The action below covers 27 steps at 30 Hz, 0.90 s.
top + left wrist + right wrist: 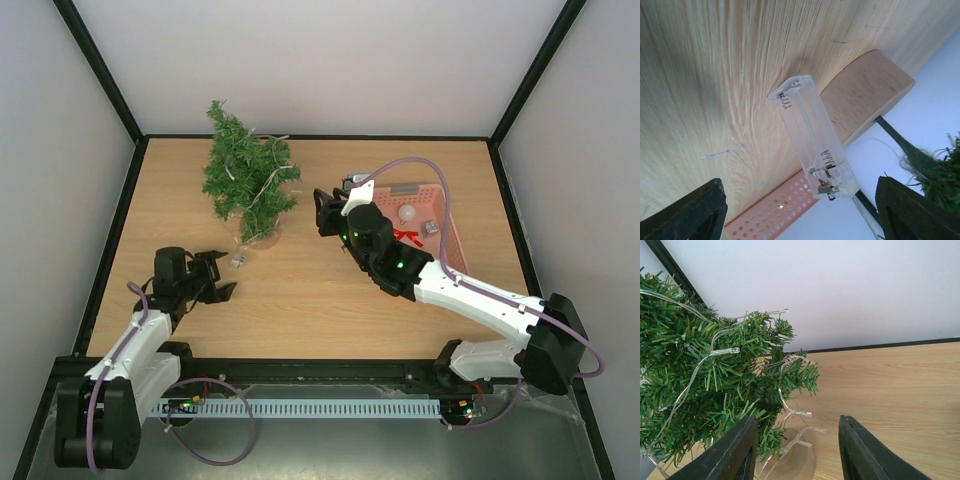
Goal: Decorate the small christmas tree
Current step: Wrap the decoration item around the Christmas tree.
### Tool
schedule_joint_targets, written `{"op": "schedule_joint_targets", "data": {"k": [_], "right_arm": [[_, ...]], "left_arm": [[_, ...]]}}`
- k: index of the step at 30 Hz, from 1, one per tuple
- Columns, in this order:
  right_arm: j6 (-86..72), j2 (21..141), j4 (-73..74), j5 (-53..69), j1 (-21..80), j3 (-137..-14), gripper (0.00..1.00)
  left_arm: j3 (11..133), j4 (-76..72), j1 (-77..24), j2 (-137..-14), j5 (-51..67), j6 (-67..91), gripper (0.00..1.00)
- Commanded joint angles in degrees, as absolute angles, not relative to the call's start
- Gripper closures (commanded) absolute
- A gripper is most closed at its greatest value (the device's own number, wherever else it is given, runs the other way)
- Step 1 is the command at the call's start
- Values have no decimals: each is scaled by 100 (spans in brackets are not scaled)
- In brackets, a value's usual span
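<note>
Small dark-green bushy christmas tree (248, 180), upper left, already strung with clear wire lights (715, 352); white ball ornament (407, 213) unhung in pink perforated basket (455, 235); left fingers (690, 212) wide and right fingers (735, 455) about half open, empty.

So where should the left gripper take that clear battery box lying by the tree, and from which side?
Probably mid-length, across its two long walls, coming from above. The clear battery box lies flat, long and narrow, so the open left gripper should span its width; wires leave one end toward the small christmas tree; avoid it.
</note>
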State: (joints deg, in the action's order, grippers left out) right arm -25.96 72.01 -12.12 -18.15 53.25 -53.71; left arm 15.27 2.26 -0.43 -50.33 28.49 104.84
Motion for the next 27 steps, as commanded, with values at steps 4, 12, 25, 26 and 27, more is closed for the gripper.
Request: {"op": "schedule_joint_targets", "data": {"k": [4,12,25,26,27], "right_arm": [[-2427,7112,-1280,-1994,5313,-5237,56],[-2360,7128,-1347,-2057,5309,-5194,56],[-2079,6994,-1424,-2322,5309,-5132,54],[-2070,6984,-1457,-2321,5309,-5105,54],[-2054,6991,-1473,-2320,5313,-5099,54]], "left_arm": [[1026,-1571,-221,-5131,2690,11876,16],[818,-2718,-774,-5779,2357,12655,16],[831,-3284,-988,-6254,1461,13110,28],[884,-3237,-993,-6234,1441,13114,30],[944,-3152,-993,-6218,1415,13091,31]]}}
